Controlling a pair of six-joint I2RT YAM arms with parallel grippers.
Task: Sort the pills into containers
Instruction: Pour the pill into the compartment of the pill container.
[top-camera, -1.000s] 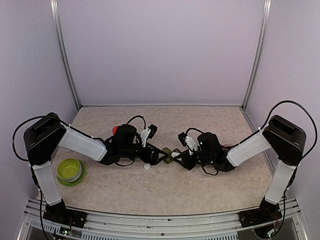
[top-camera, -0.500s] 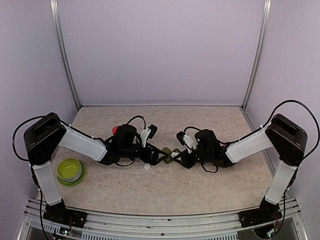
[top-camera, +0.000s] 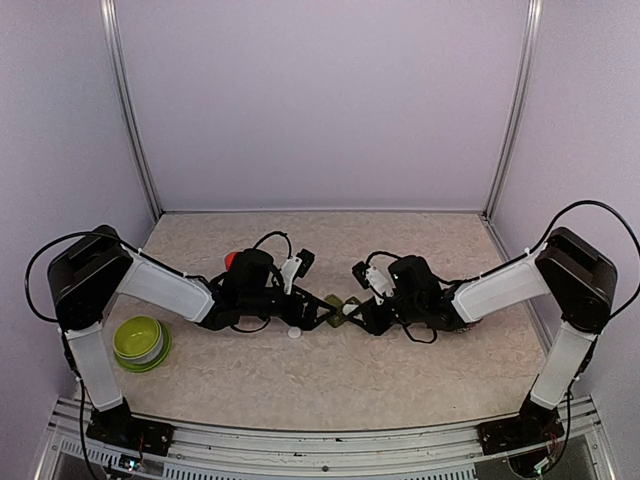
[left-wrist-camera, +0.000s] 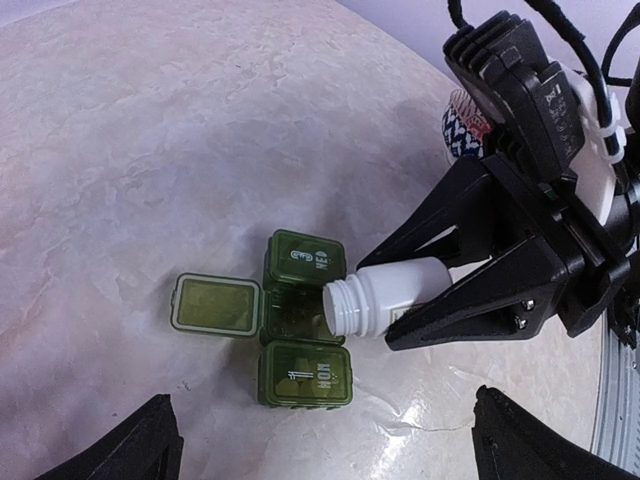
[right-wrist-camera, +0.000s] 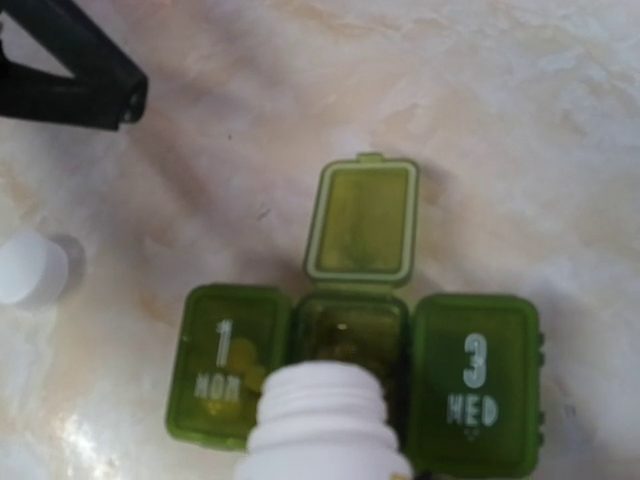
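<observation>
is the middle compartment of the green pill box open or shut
Open: the middle compartment has its lid flipped back, while the MON lid and WED lid are down.

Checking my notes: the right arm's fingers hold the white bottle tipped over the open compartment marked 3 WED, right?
No. The open compartment under the white bottle is the middle one; the compartment marked 3 WED is shut. The right wrist view shows it.
</observation>
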